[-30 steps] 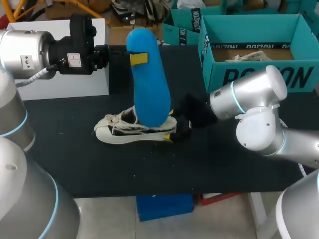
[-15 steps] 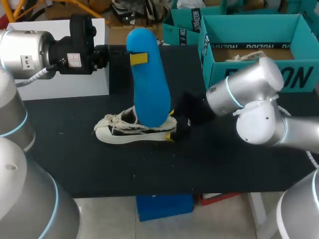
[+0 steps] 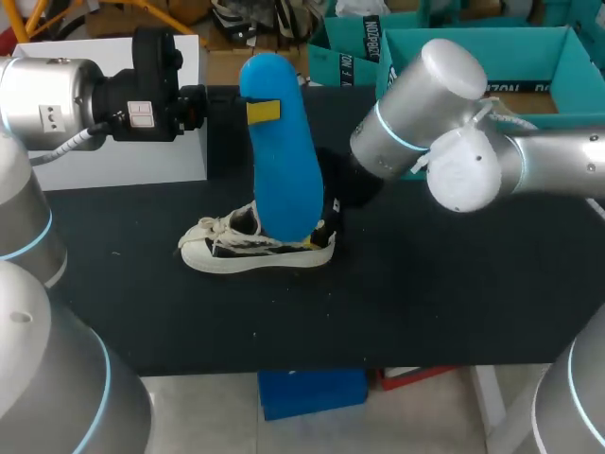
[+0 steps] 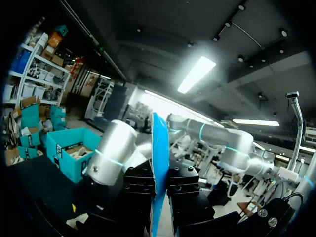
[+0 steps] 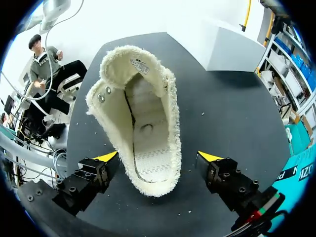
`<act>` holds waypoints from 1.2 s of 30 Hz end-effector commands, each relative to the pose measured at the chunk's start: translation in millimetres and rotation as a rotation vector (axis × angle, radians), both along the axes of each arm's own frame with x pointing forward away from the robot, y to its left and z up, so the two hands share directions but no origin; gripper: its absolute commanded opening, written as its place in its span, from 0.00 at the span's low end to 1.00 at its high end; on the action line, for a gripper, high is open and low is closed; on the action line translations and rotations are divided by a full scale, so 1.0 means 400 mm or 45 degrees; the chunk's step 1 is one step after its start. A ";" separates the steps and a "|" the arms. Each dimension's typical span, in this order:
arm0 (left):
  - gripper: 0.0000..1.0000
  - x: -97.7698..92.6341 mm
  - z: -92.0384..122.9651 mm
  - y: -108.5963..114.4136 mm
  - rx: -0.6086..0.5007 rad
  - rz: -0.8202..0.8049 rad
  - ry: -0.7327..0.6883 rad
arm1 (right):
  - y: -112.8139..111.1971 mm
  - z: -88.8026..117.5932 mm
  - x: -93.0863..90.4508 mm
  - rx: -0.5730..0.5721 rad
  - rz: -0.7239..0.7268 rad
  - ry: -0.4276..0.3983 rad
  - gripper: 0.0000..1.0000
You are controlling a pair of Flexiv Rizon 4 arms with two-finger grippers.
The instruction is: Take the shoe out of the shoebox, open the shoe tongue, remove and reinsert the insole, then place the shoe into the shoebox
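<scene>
A blue insole (image 3: 281,151) is being held upright over the black table (image 3: 425,303) by the left gripper (image 4: 159,183). Its two fingers are being pressed against the insole's flat faces from either side, so it is clamped on it. In the left wrist view the insole is being seen edge-on, as a thin blue strip between two black finger blocks. In the head view one yellow fingertip (image 3: 263,111) is showing against the insole's upper part. The insole's lower end is being seen in front of the shoe's collar (whether it is touching the shoe cannot be told). The shoe (image 3: 227,248), a pale low sneaker with loose laces, is sitting on its sole near the middle of the table, outside the teal shoebox (image 3: 539,57), which is standing open at the table's far right corner. A white box (image 3: 123,142) is standing at the far left. The left arm (image 3: 57,90) is being brought in from the left, and the right arm (image 3: 444,123) from the right, across the front of the shoebox. The right gripper (image 5: 158,157) is being held over the heel end of the shoe with its fingers apart. In the right wrist view the shoe's opening is being looked into from above — a fleecy cream rim around a bare, stitched footbed. One yellow tip is standing clear of the rim with a gap of dark table between — the other is lying just beside the rim, and contact there cannot be judged.
</scene>
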State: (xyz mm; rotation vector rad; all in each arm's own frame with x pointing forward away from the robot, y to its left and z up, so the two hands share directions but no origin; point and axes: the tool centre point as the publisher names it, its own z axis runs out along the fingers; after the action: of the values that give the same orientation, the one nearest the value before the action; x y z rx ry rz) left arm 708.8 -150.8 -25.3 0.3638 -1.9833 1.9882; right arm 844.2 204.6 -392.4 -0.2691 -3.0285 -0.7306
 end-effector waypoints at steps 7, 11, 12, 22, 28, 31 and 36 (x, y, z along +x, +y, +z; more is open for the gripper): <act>0.00 -0.002 -0.002 -0.003 0.001 0.006 0.000 | 0.050 0.026 0.031 -0.465 0.032 0.032 1.00; 0.00 -0.002 -0.002 -0.003 0.001 0.006 0.000 | 0.072 0.025 0.040 -0.522 0.042 0.029 1.00; 0.00 -0.002 -0.002 -0.003 0.001 0.006 0.000 | 0.080 0.024 0.043 -0.543 0.048 0.027 1.00; 0.00 -0.002 -0.002 -0.003 0.001 0.006 0.000 | 0.138 0.012 0.062 -0.598 0.100 0.026 1.00; 0.00 -0.002 -0.002 -0.003 0.001 0.006 0.000 | 0.156 0.003 0.071 -0.590 0.126 0.025 1.00; 0.00 -0.002 -0.002 -0.003 0.001 0.006 0.000 | 0.159 -0.001 0.073 -0.588 0.130 0.027 1.00; 0.00 -0.002 -0.002 -0.003 0.001 0.006 0.000 | 0.157 -0.012 0.071 -0.583 0.127 0.036 1.00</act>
State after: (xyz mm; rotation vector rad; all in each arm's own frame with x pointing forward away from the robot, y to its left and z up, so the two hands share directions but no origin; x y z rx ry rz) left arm 708.8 -150.8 -25.3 0.3638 -1.9833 1.9882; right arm 871.4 263.8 -394.3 -0.1264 -3.1162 -0.0537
